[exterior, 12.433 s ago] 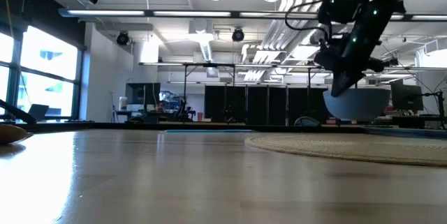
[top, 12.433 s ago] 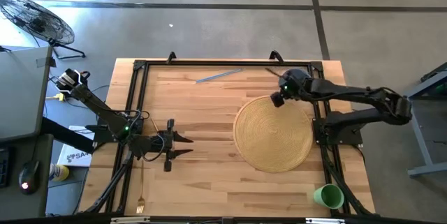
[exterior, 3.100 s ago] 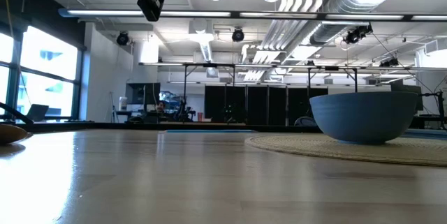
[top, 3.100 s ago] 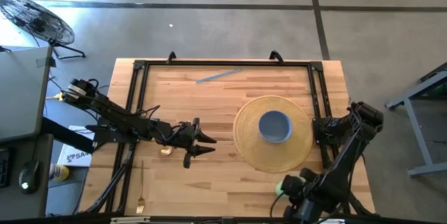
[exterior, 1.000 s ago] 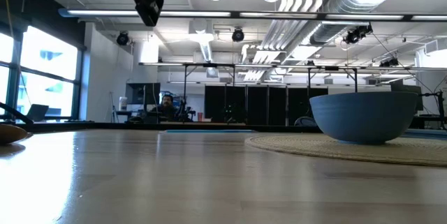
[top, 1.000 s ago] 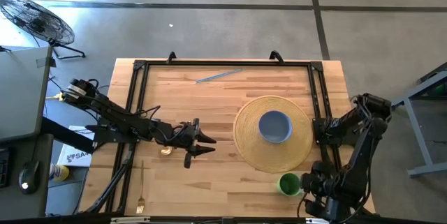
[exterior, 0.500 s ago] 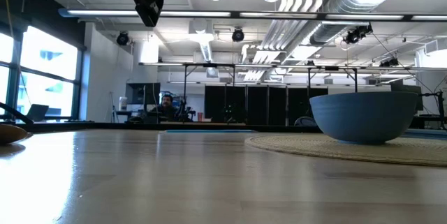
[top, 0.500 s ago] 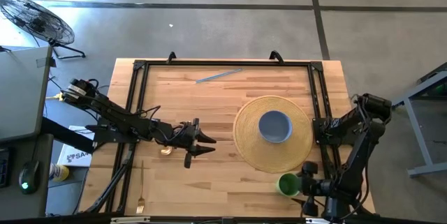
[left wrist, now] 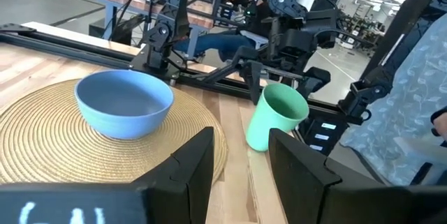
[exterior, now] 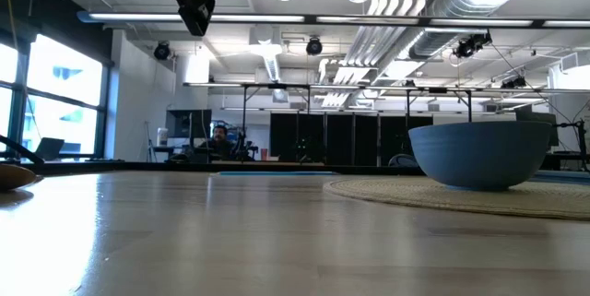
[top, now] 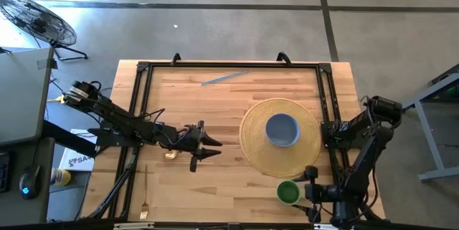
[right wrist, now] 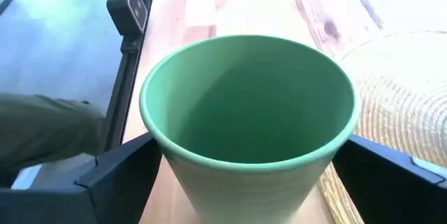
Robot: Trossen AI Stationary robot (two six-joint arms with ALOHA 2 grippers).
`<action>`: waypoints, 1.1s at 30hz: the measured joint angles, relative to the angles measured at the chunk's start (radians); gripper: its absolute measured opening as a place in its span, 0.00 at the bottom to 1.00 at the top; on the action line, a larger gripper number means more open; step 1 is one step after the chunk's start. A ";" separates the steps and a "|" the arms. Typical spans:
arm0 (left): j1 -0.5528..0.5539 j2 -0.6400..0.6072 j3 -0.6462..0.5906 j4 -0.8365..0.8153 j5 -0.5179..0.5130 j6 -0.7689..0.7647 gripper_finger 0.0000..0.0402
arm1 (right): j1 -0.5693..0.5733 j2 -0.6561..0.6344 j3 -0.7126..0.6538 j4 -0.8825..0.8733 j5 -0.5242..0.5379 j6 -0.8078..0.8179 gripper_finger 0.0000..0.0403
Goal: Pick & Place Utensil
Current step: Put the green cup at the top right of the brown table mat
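The right hand is open around the green cup, one finger on either side of its wall, as the right wrist view shows with the cup filling the gap between the fingers. A second ago the cup sat a little nearer the desk's right edge; it has since slid inward and now stands upright just off the near rim of the woven mat, apart from the blue bowl at the mat's middle. That suggests the place setting is being arranged, with the cup now beside the mat.

The right arm folds back sharply along the desk's right rail, its forearm low and the hand pointing inward.

The left hand has not moved over that time: it hovers above the desk left of the mat, fingers parted and empty. The fork lies untouched near the front left edge, and a spoon-like piece just beneath the left arm.
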 joint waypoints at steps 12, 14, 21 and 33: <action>0.000 0.000 0.000 0.000 0.000 0.000 0.34 | -0.011 0.000 -0.027 0.057 0.039 -0.023 0.99; 0.000 0.000 0.000 0.000 0.000 0.000 0.34 | -0.011 0.000 -0.040 0.077 0.068 -0.027 0.99; 0.000 0.000 0.000 0.000 0.000 0.000 0.34 | -0.014 0.003 -0.190 0.373 0.072 -0.085 0.99; 0.000 0.000 0.000 -0.008 -0.007 0.000 0.34 | -0.017 0.003 -0.194 0.483 0.109 -0.226 0.99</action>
